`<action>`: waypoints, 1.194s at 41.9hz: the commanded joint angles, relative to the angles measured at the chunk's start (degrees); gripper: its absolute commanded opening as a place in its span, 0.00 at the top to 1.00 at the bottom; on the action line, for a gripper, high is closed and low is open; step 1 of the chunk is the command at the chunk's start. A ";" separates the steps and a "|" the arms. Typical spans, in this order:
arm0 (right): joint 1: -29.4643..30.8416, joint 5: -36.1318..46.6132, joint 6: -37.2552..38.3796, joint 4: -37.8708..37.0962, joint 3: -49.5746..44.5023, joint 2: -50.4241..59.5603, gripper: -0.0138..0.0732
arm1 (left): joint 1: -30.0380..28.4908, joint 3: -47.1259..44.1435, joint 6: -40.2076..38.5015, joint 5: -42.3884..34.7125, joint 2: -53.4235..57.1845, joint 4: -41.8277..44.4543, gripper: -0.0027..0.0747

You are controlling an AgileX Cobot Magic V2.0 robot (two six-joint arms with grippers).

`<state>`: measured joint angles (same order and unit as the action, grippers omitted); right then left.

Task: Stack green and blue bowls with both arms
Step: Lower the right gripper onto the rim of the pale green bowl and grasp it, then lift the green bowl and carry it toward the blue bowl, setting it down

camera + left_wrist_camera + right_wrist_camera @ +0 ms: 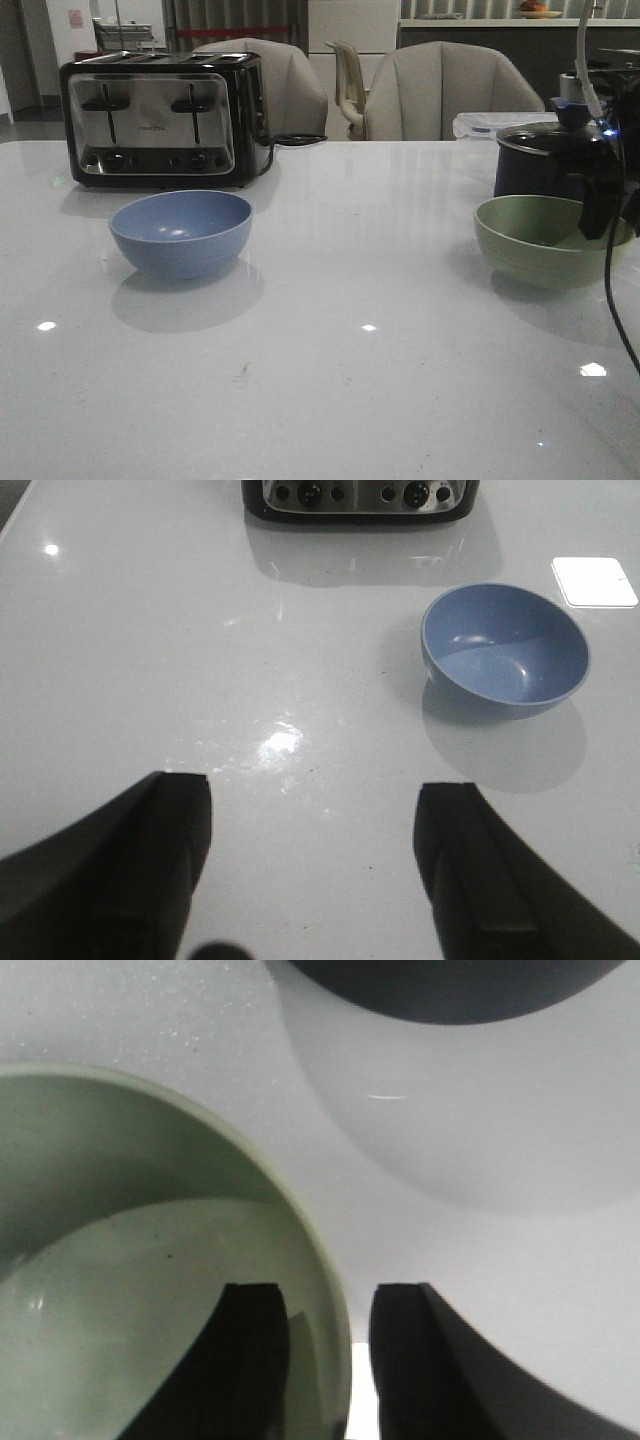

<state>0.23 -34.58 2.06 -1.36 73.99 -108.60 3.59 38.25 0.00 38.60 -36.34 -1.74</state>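
Observation:
The dusty blue bowl (181,232) sits upright on the white table, left of centre, in front of the toaster. It also shows in the left wrist view (505,650). My left gripper (315,785) is open and empty above bare table, short of the blue bowl and off to one side of it; it is out of the front view. The sage green bowl (545,240) sits on the table at the right. My right gripper (603,215) straddles its rim (325,1295): one finger inside the green bowl (130,1260), one outside, with small gaps either side.
A black and chrome toaster (165,118) stands at the back left, also in the left wrist view (360,495). A dark navy pot (545,160) stands just behind the green bowl, close to my right arm. Chairs stand beyond the table's far edge.

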 commanded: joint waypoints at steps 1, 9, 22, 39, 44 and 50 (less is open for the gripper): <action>0.03 1.95 0.08 -0.26 1.99 2.33 0.53 | 0.40 1.79 -0.39 -4.16 -0.33 -0.29 0.32; 0.03 0.13 0.08 -0.26 1.99 1.65 0.56 | 0.40 1.79 -0.39 -4.16 -0.33 -0.29 0.32; -0.30 -0.97 0.08 -0.26 2.12 4.31 0.80 | 0.40 1.79 -0.39 -4.16 -0.33 -0.29 0.32; -14.59 0.32 0.08 3.23 2.11 13.86 0.80 | 0.40 1.79 -0.39 -4.26 -0.33 -0.29 0.32; -18.44 1.36 0.08 6.54 2.03 12.94 0.80 | 0.40 1.79 -0.39 -4.26 -0.33 -0.29 0.32; -21.31 2.22 0.08 10.67 2.03 10.29 0.80 | 0.40 1.79 -0.39 -4.26 -0.33 -0.29 0.32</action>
<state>-20.13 -35.84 2.43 6.80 74.54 -99.52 3.59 38.25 0.00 38.60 -36.34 -1.74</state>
